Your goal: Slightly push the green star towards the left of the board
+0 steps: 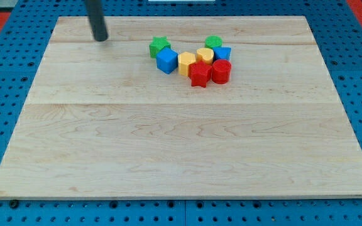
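The green star (159,46) lies near the view's top centre of the wooden board (181,144), at the left end of a cluster of blocks. It touches a blue cube (166,61) just below it. My tip (100,39) rests on the board to the left of the star, about a hand's width away and clear of all blocks.
The cluster to the right of the star holds a yellow block (186,63), a second yellow block (205,54), a red star (199,74), a red cylinder (221,71), a green block (213,42) and a second blue block (223,53). A blue pegboard (5,81) surrounds the board.
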Robot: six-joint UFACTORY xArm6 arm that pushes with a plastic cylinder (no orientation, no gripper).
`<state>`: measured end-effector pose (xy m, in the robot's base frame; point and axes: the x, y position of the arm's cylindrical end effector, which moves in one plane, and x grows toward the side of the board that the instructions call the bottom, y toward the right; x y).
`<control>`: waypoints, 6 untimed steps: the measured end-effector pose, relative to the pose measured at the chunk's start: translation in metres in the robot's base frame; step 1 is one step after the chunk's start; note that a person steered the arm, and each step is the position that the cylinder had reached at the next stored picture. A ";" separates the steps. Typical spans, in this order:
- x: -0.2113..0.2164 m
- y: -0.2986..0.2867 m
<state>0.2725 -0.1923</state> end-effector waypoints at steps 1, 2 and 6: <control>0.025 -0.014; 0.009 -0.004; -0.021 0.211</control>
<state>0.2511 0.0187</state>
